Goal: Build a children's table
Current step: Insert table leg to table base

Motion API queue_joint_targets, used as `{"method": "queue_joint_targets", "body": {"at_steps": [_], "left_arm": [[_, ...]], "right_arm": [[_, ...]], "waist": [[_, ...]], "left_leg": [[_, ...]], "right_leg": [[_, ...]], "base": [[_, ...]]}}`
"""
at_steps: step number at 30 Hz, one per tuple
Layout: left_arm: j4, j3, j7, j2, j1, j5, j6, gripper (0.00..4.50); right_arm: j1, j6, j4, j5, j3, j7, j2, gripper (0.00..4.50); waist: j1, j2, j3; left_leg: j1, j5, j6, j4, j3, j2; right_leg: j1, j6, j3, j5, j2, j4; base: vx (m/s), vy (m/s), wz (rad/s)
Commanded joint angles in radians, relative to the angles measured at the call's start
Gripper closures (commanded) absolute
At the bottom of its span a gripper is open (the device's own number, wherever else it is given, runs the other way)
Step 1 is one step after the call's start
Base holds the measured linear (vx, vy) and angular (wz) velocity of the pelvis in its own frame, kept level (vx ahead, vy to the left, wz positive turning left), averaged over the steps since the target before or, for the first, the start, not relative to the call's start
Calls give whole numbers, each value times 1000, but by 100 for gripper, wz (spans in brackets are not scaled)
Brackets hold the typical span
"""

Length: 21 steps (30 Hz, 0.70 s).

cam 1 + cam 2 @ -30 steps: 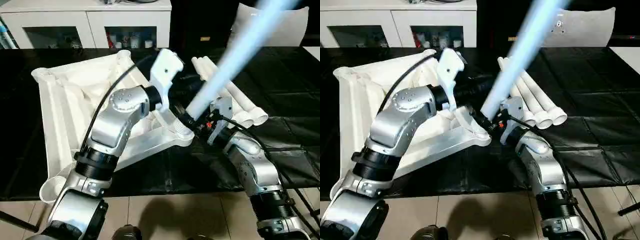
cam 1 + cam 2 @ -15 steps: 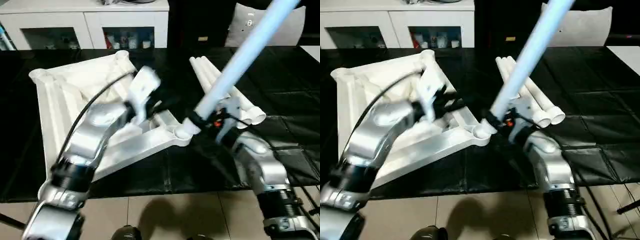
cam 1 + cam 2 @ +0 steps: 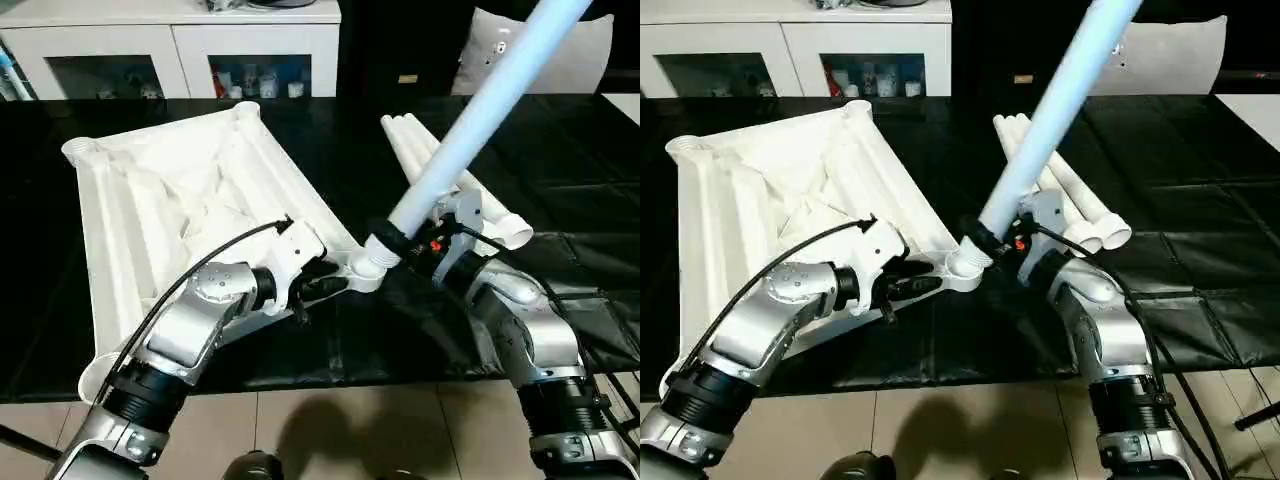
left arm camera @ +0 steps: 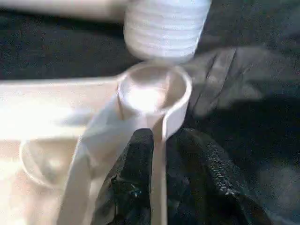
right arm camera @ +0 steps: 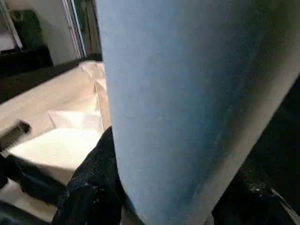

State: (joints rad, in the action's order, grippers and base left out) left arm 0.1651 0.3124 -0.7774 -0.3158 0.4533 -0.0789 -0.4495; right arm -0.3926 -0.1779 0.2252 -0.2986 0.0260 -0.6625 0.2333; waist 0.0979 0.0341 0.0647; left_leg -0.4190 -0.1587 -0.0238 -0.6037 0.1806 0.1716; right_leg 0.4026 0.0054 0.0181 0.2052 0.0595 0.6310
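A: What is differing from a second ago?

B: The left arm, then raised over the top [image 3: 170, 200], is now lying low along its near rim, and the left gripper [image 4: 161, 154] is pinching a thin white rib just behind the near corner socket [image 4: 153, 93]. The leg [image 3: 470, 130] in the right gripper [image 3: 400, 243] is still standing at about the same slant, its lower end still over that socket.

A: How are the left fingers [image 4: 136, 164] sitting?

B: Narrow, one black pad on each side of the rib, clamping it.

A: And the right gripper?

B: It is clamping the leg close to its lower end. In the right wrist view the tube is running between the black fingers [image 5: 91, 183].

A: Is the leg touching the socket?

B: Its ribbed tip [image 4: 166, 28] is hanging just over the socket's open mouth, tilted. I cannot tell whether they are touching.

A: Where is the top lying?

B: Upside down on the black work table [image 3: 330, 340], ribs up, on the robot's left.

A: And the other legs?

B: Three spare legs [image 3: 1070, 205] are lying side by side on the black sheet behind the right arm.
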Motion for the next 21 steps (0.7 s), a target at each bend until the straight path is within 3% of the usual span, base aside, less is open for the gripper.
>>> {"method": "queue_joint_targets", "body": {"at_steps": [1, 2, 10, 11, 17, 21], "left_arm": [[30, 9, 12, -12, 12, 21, 22, 362], [41, 12, 13, -13, 15, 26, 28, 365], [118, 40, 14, -30, 32, 84, 60, 414], [121, 50, 8, -38, 34, 93, 59, 440], [116, 52, -11, -47, 34, 90, 54, 450], [118, 51, -32, -52, 34, 85, 79, 450]], "right_arm": [[1, -126, -43, -1, 41, -14, 27, 259], [0, -186, -53, -15, 47, -22, 34, 259], [-6, -127, -38, -12, 35, -39, 30, 259], [-7, -129, -38, -14, 35, -41, 35, 259], [-14, -148, -43, -15, 30, -53, 46, 259], [-25, -128, -31, -12, 30, -63, 49, 259]], "waist": [[0, 0, -82], [1, 2, -84], [0, 1, -82], [-1, 1, -81], [-6, -2, -80], [-5, -2, -82]], "left_leg": [[37, -161, 15, 66, -22, 46], [38, -151, 18, 66, -23, 48], [40, -192, 4, 67, -22, 51], [40, -199, 1, 68, -22, 50], [39, -227, -8, 71, -23, 49], [38, -198, 2, 68, -22, 49]], "right_leg": [[-44, -217, -26, 46, 66, -69], [-44, -220, -27, 28, 66, -66], [-40, -220, -28, 79, 73, -71], [-39, -218, -28, 89, 72, -72], [-39, -211, -30, 148, 74, -77], [-38, -216, -29, 114, 73, -74]], "base": [[0, 0, 0], [0, 0, 0], [0, 0, 0], [0, 0, 0], [0, 0, 0], [0, 0, 0]]}}
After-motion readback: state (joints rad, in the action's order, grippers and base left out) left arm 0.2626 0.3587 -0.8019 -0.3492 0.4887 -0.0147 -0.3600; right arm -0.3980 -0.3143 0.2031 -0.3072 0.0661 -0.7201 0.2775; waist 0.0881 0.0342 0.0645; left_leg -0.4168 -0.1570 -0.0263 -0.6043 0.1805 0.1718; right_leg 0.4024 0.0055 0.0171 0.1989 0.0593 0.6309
